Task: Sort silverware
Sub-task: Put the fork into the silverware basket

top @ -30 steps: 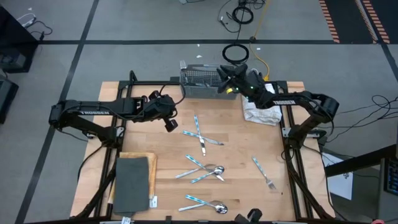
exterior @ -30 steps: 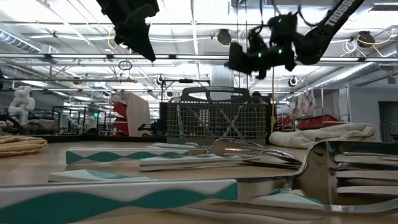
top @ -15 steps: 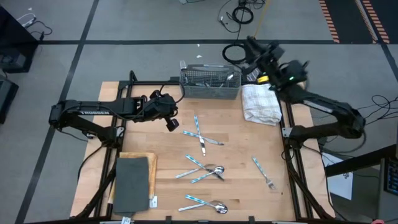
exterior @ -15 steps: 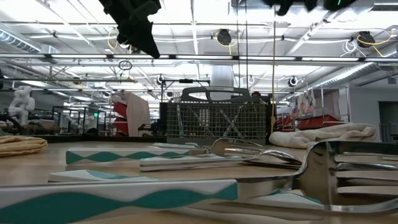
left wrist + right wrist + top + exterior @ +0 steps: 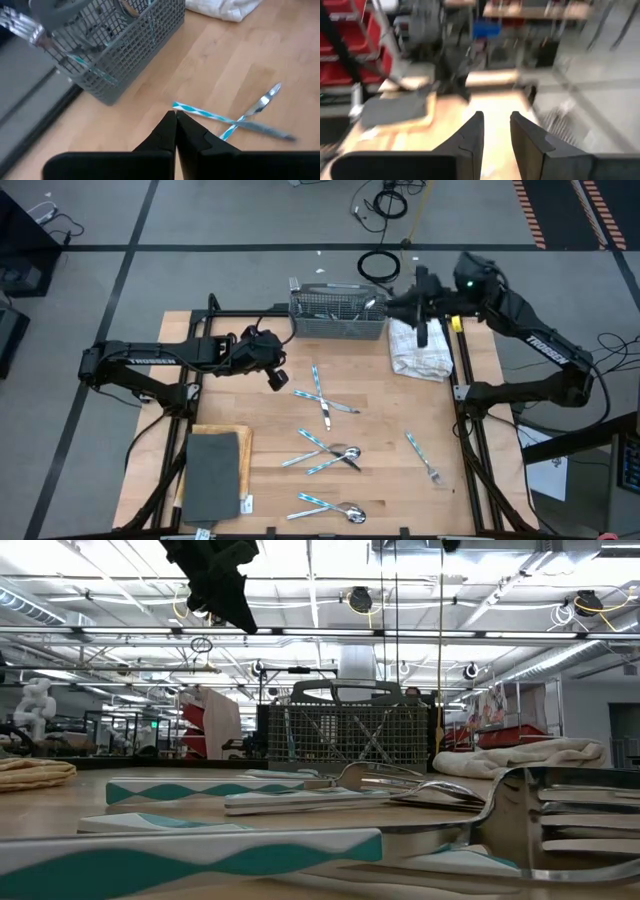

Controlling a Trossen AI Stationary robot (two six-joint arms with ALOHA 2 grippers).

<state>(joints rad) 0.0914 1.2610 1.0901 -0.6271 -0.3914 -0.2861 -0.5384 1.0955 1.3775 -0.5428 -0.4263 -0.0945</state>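
Right claw [image 5: 421, 332] hanging over towel [image 5: 420, 350], fingers slightly parted, gripping nothing. Left claw [image 5: 275, 379] hovering pinched shut, empty, beside crossed silverware [image 5: 322, 396] on table [image 5: 400, 410] (more pieces lying nearer front). Advice: be opening left wide, dropping square on one handle, then carrying to caddy [image 5: 336, 315].

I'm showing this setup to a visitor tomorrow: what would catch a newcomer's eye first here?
Probably the silverware with blue-and-white handles, scattered over the middle of the wooden table, two pieces crossed near the shut left gripper. Next, the grey mesh caddy at the far edge, a few pieces already inside, with a white cloth beside it. The right gripper hangs open and empty above that cloth.
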